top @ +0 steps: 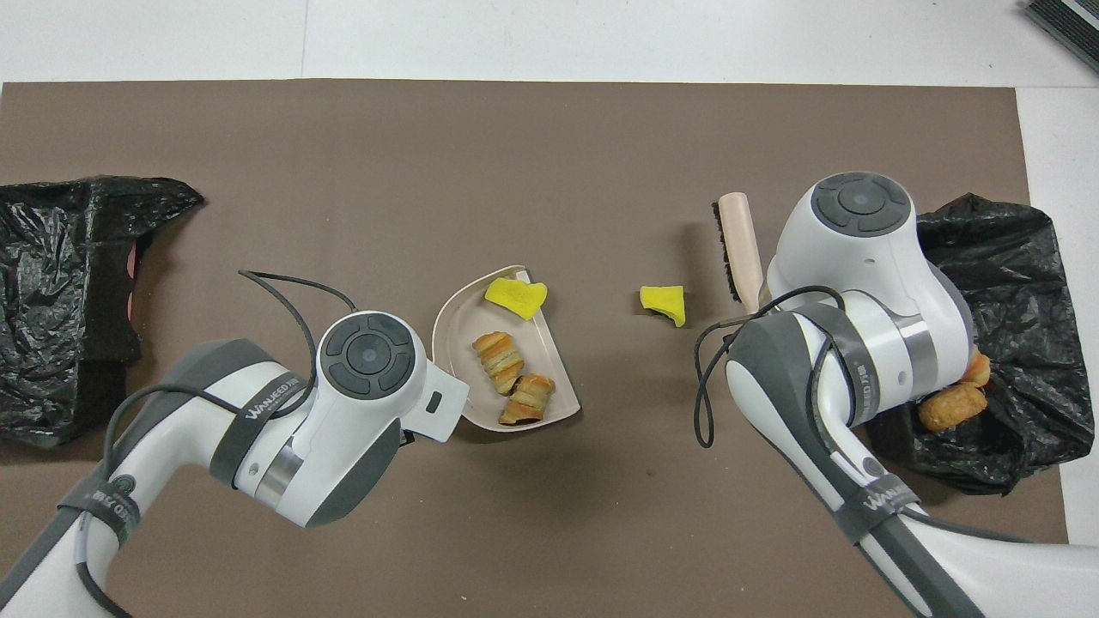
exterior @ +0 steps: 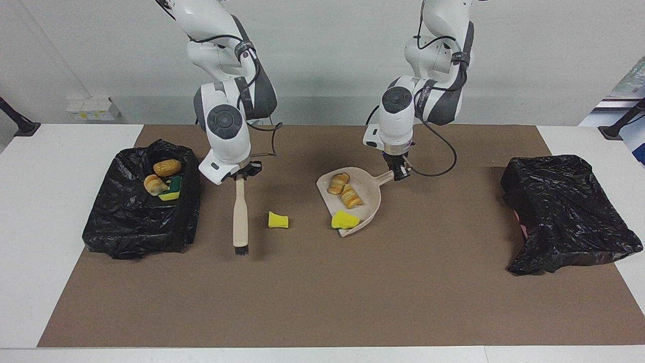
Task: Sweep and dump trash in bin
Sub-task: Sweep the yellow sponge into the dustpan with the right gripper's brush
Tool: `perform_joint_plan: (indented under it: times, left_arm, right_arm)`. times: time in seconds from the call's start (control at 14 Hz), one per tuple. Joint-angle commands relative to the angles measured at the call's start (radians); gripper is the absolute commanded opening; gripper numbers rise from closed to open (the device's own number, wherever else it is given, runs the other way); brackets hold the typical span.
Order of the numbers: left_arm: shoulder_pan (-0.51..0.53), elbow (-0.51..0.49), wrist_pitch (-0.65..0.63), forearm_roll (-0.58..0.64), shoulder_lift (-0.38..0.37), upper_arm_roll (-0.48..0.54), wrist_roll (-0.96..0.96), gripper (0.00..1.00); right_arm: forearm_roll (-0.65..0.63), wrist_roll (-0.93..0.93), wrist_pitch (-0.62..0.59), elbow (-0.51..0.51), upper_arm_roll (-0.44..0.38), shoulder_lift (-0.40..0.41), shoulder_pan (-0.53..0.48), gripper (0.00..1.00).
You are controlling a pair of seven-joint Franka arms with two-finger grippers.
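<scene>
both claws (exterior: 399, 174) (exterior: 241, 177) clamped, raised

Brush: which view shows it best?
The facing view. There the whole brush shows, from the handle top shut in the right pincer down to the dark bristles above the mat, with the loose yellow sponge bit beside it. The overhead view shows only its bristle end and part of the handle; the right arm covers the grip.

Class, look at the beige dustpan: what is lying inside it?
Inside the dustpan lie two striped bread-like pieces and a yellow sponge bit at its lip. Nothing there is covered.
</scene>
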Motion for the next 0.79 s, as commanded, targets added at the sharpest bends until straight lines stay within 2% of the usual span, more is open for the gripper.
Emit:
perform_joint_plan:
  times: [0.0,0.29,0.5,0.71]
  left_arm:
    - [-0.006,0.02,-0.042,0.025,0.003,0.001,-0.021,0.0]
    - [-0.006,0.013,-0.034,0.021,0.003,-0.001,-0.023,0.0]
    - [-0.023,0.009,-0.014,0.019,0.018,-0.002,-0.061,0.0]
    - [-0.029,0.013,0.01,0.015,0.023,-0.004,-0.066,0.0]
  right_arm:
    - [0.086,-0.027,0.023,-0.021,0.006,0.027,0.03,0.0]
    - [0.203,-0.017,0.019,-0.043,0.007,0.042,0.107,0.0]
    - [0.264,0.012,0.035,-0.047,0.007,0.045,0.208,0.0]
    - [0.395,0.028,0.068,-0.04,0.007,0.044,0.266,0.0]
